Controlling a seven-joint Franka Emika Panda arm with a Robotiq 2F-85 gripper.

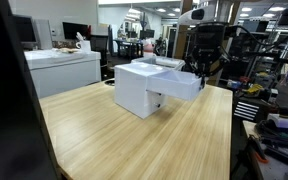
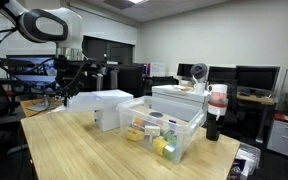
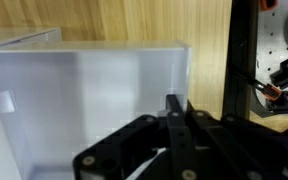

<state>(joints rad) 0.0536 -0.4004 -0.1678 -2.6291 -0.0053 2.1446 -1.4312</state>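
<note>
A white box-shaped cabinet (image 1: pixel 136 88) stands on the wooden table (image 1: pixel 114 140), with its white drawer (image 1: pixel 180 83) pulled out to one side. My gripper (image 1: pixel 201 70) hangs straight down over the outer end of the drawer. In the wrist view the black fingers (image 3: pixel 174 104) are pressed together at the drawer's end wall (image 3: pixel 134 62), with the drawer's pale inside behind them. The wall is pinched between them. The cabinet (image 2: pixel 106 104) and gripper (image 2: pixel 72 84) also show in an exterior view.
A clear plastic bin (image 2: pixel 167 128) with small coloured items stands on the table beside the cabinet, and a dark bottle (image 2: pixel 213 125) next to it. Cables and tools lie past the table's edge (image 1: pixel 269 125). Desks with monitors (image 2: pixel 256 78) stand behind.
</note>
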